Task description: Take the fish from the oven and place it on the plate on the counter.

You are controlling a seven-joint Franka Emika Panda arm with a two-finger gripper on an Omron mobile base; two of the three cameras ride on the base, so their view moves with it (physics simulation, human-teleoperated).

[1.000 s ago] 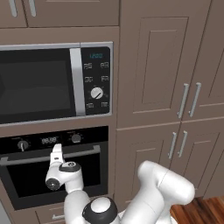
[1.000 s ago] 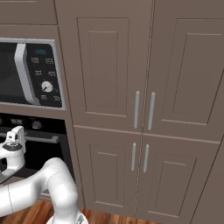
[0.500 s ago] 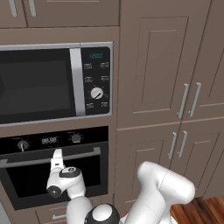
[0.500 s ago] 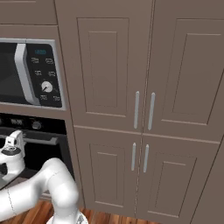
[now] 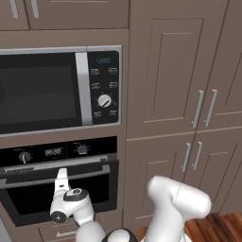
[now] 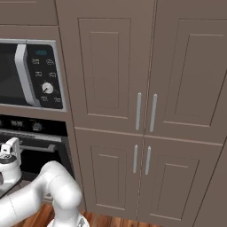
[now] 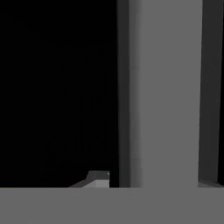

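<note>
- Since a sec ago: hand has dropped lower against the oven (image 5: 61, 186) front. It was up by the door's top edge w/ the wrist higher; the round wrist joint now sits low on the glass. Cupboards and microwave unchanged, so base hasn't driven.
- Pincer (image 5: 61, 173) points up at the silver bar handle (image 5: 28, 178), white finger part reaching the bar from below, touching or just short, can't tell which.
- Right base cam: pincer (image 6: 12, 142) at far left edge, again right at the handle bar, wrist joint below it.
- Pincer state: can't tell whether it's open or closed. Tips hidden against the bar in both base cams. Hand cam has only a small pale bit at the bottom (image 7: 98, 178), and the gap isn't readable.
- Hand cam: broad grey vertical band just ahead of the pincer, black on its left, dark strips on both edges; prob. the handle and dark glass seen up close, rolled sideways.
- Oven door looks slightly ajar at the top; glass dark, nothing inside readable.
- Fish: can't see it thru the glass.
- Above the pincer: oven's two knobs and small display, then the microwave (image 5: 59, 90) w/ keypad and white dial.
- To the pincer's right: tall brown cupboard doors (image 5: 189, 94) w/ paired silver handles, well apart from it.
- Wood floor strip low, far right of the pincer.
</note>
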